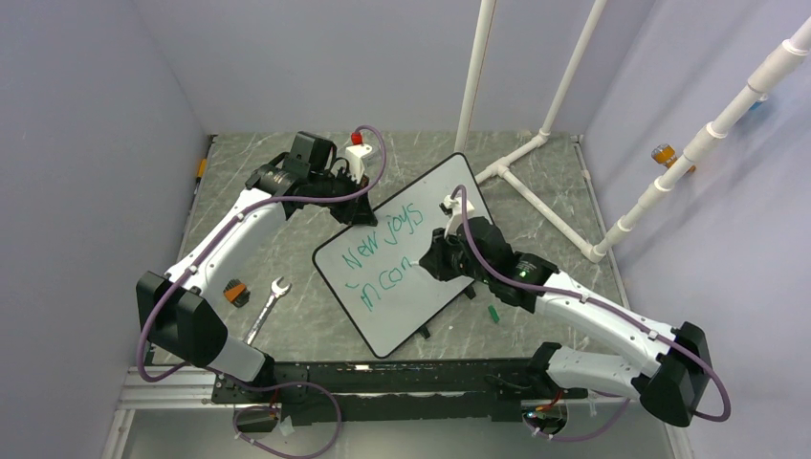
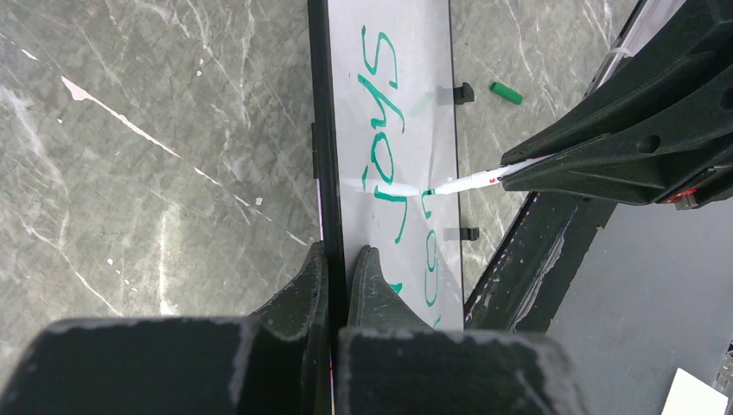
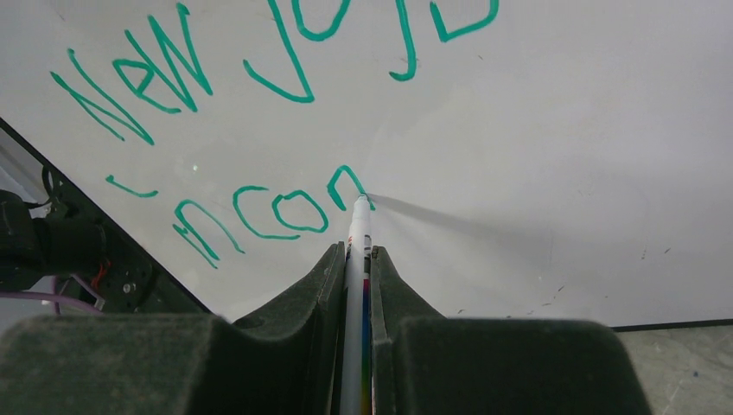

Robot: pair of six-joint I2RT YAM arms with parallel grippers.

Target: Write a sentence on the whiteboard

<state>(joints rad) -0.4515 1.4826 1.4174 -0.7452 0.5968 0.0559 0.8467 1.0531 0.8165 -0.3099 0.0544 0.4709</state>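
The whiteboard lies tilted on the table, white with a thin black rim. Green lettering on it reads "New joys" with "incon" below. My left gripper is shut on the board's far rim; in the left wrist view its fingers pinch the black edge. My right gripper is shut on a white marker. The marker tip touches the board at the end of the last "n". The marker also shows from the left wrist, tip on the board.
A green marker cap lies on the table right of the board, near its two black clips. A wrench and a small orange object lie left. A white pipe frame stands at the back right.
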